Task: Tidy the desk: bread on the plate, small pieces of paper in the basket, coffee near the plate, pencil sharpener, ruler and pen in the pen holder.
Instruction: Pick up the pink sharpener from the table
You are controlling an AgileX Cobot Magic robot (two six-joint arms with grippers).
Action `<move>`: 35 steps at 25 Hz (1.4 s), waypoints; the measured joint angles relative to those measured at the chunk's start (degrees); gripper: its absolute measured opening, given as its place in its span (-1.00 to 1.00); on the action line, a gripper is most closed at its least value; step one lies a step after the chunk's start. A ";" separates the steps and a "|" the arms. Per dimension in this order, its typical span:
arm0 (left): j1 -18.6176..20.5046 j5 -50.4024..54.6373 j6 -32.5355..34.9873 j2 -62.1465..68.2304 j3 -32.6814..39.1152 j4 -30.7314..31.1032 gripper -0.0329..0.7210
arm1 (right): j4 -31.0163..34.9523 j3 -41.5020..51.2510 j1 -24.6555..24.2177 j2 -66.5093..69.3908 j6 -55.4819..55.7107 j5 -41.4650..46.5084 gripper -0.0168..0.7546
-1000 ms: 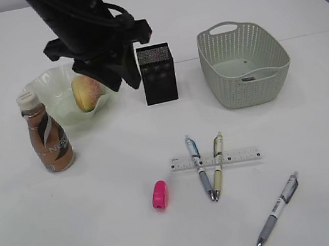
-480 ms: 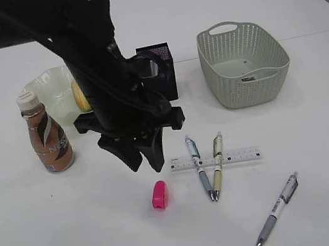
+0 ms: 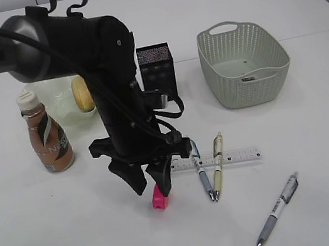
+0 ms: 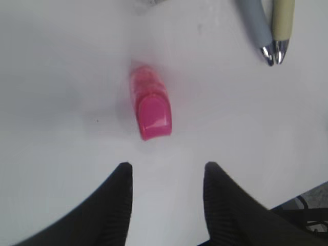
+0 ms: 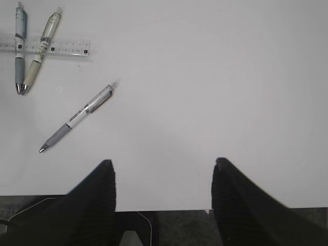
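Observation:
The pink pencil sharpener (image 3: 159, 201) (image 4: 151, 110) lies on the desk (image 3: 56, 231). My left gripper (image 3: 152, 189) (image 4: 168, 166) hangs open and empty just above it, one finger on each side. My right gripper (image 5: 164, 162) is open and empty at the desk's near edge. The bread (image 3: 83, 93) sits in the plate (image 3: 62, 119), and the coffee (image 3: 48, 137) stands upright in front of it. Two pens (image 3: 203, 173) (image 5: 19, 46) lie across the ruler (image 3: 246, 154) (image 5: 61, 47). A third pen (image 3: 278, 208) (image 5: 77, 119) lies apart. Small pieces of paper are out of view.
The black pen holder (image 3: 156, 70) stands behind the left arm. The basket (image 3: 243, 64) is at the back right. The tips of the two crossed pens (image 4: 271, 48) lie just right of the sharpener. Bare white desk stretches front left and far right.
My left arm has swung from over the plate forward and down to the pink sharpener, and its jaws have widened. The right gripper has not changed.

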 joint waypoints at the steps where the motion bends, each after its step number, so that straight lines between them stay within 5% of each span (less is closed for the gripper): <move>1: 0.00 -0.61 0.00 0.38 0.00 -0.09 -0.02 | 0.00 0.00 0.00 0.00 0.00 0.00 0.25; 35: 0.00 -8.06 0.00 5.92 0.00 0.57 0.05 | 0.00 0.00 0.00 0.00 0.04 0.13 0.25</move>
